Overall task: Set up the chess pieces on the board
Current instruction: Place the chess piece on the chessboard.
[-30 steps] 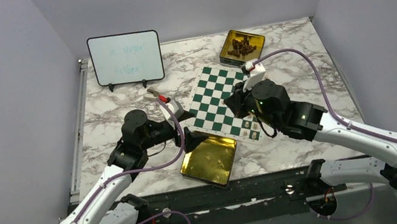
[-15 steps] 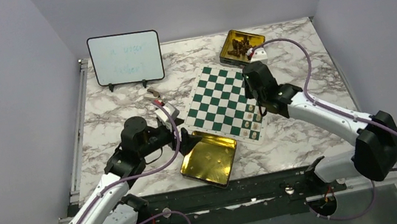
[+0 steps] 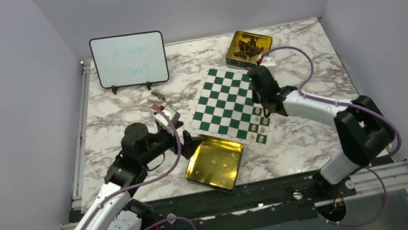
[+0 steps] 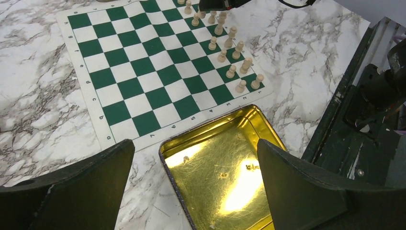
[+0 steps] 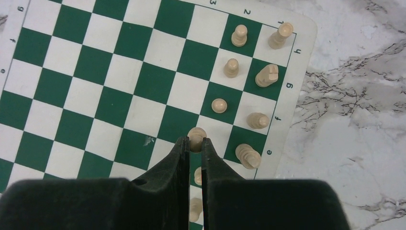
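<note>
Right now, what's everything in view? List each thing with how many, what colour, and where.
table: one, grey-veined marble, under everything
chessboard: one, green and white, table centre
chess pieces: about a dozen, pale cream, two rows along the board's near-right edge
near tin: one, gold, nearly bare inside, by the board's near corner
far tin: one, gold, behind the board
dark pieces: a heap, brown, inside the far tin
whiteboard: one, white, black frame, far left
left hand: one, black, open, left of the board
right hand: one, black, over the board's right side, shut on a pawn
</note>
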### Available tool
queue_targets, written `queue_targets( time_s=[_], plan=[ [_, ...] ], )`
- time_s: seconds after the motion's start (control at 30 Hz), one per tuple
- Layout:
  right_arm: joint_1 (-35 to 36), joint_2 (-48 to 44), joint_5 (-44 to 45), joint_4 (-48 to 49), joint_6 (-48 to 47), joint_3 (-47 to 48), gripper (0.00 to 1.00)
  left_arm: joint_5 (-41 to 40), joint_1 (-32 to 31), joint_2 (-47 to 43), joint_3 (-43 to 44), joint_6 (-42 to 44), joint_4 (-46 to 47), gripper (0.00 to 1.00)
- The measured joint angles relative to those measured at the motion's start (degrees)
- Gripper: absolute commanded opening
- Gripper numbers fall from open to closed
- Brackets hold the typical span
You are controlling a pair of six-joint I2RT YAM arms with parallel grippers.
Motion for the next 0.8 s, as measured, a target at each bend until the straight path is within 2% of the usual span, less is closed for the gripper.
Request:
queue_targets(
  time_s=[0.8],
  plan=[
    [-1.42,5.60,-1.86,0.00,3.69,-1.31,0.02,-1.03,-0.35,-0.24,0.00,0.44,-1.68,0.99]
  ],
)
